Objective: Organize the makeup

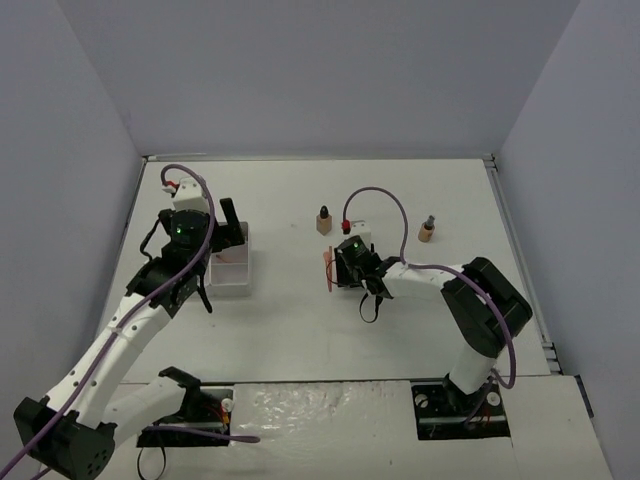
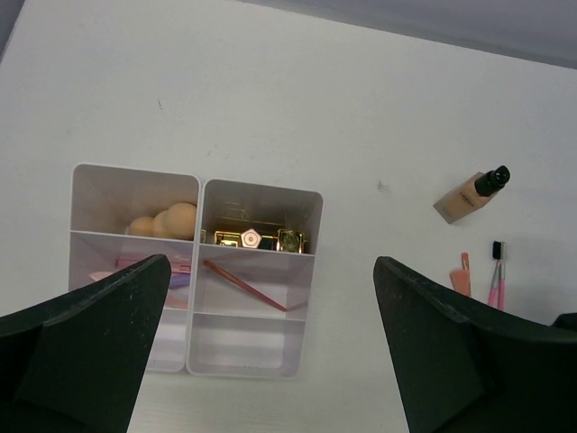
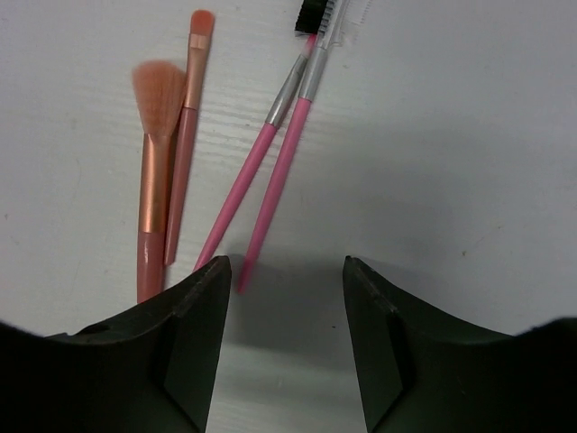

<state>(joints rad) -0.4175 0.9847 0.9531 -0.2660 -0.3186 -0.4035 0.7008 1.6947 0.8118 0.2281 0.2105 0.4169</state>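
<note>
Right gripper (image 3: 284,352): jaws apart, nothing between them, low over the table (image 1: 300,330). Just ahead of the fingertips lie two pink-handled brushes (image 3: 270,171), side by side, handle ends toward the gap. Left of them are a fluffy powder brush (image 3: 155,153) and a small flat brush (image 3: 185,135), touching along their handles.

Left gripper (image 2: 270,352): jaws wide apart, empty, hanging above the white organizer (image 2: 261,187).

Already stowed:
- peach sponges (image 2: 164,221), far left compartment
- gold lipstick tubes (image 2: 252,239), far right compartment
- a thin red stick (image 2: 243,282) lying aslant, middle right
- pink and lilac pieces in middle left, partly hidden

The near right compartment looks bare.

Left to do, by my judgement:
- the four brushes
- one tan bottle (image 2: 469,194) standing near the brushes
- a second bottle (image 1: 427,231) farther right, well apart from the box

Roughly half done.
</note>
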